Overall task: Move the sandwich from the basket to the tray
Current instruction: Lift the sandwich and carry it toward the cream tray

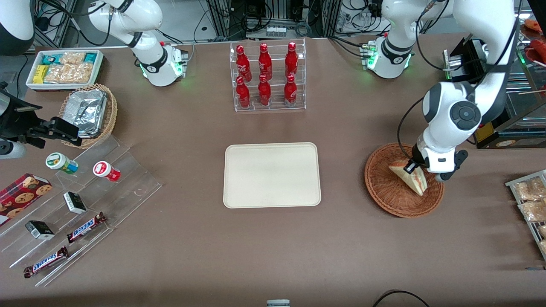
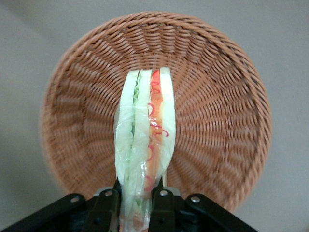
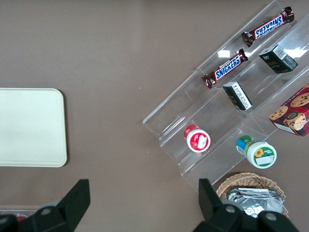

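Note:
The sandwich (image 1: 410,177) is a plastic-wrapped white bread wedge with red and green filling, over the reddish-brown wicker basket (image 1: 384,187) toward the working arm's end of the table. My left gripper (image 1: 413,167) is shut on the sandwich's end. In the left wrist view the sandwich (image 2: 145,140) stands edge-on between the two black fingers (image 2: 163,205) of the gripper (image 2: 136,208), with the basket (image 2: 217,121) below it. I cannot tell whether the sandwich still touches the basket. The cream tray (image 1: 271,175) lies bare at the table's middle and also shows in the right wrist view (image 3: 29,126).
A clear rack of red bottles (image 1: 267,76) stands farther from the front camera than the tray. A wire rack of snack packets (image 1: 529,200) lies beside the basket at the table's edge. A clear stepped stand (image 1: 76,204) with snacks, a tan basket of foil containers (image 1: 87,111) and a white snack bin (image 1: 64,68) lie toward the parked arm's end.

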Robot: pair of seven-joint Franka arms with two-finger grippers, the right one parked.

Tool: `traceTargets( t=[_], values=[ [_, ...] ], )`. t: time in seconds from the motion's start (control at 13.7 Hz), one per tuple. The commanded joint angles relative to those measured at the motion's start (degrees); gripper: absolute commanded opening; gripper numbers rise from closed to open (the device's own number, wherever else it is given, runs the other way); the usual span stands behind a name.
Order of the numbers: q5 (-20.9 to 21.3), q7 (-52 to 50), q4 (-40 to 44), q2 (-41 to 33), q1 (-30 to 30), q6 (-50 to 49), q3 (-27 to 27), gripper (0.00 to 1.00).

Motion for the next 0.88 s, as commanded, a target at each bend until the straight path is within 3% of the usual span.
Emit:
traceTargets(
  t=[0.0,0.22,0.44,0.58,0.8],
  values=[
    [1.04,0.25,11.01,-0.07,-0.13,-14.5,-5.62,0.0],
    [0.43,-1.42,15.25,0.98,-0.21,-15.33,-14.76,0.0],
    [1.56,-3.0,21.84,8.61,-0.21,-14.8,-24.87,0.0],
    [6.9,-3.7,25.62,15.19,-2.21,-12.97,-29.89,0.0],
    [14.82,-8.79,31.07,24.69,-11.61,-9.63,-29.64,0.0]
  ],
)
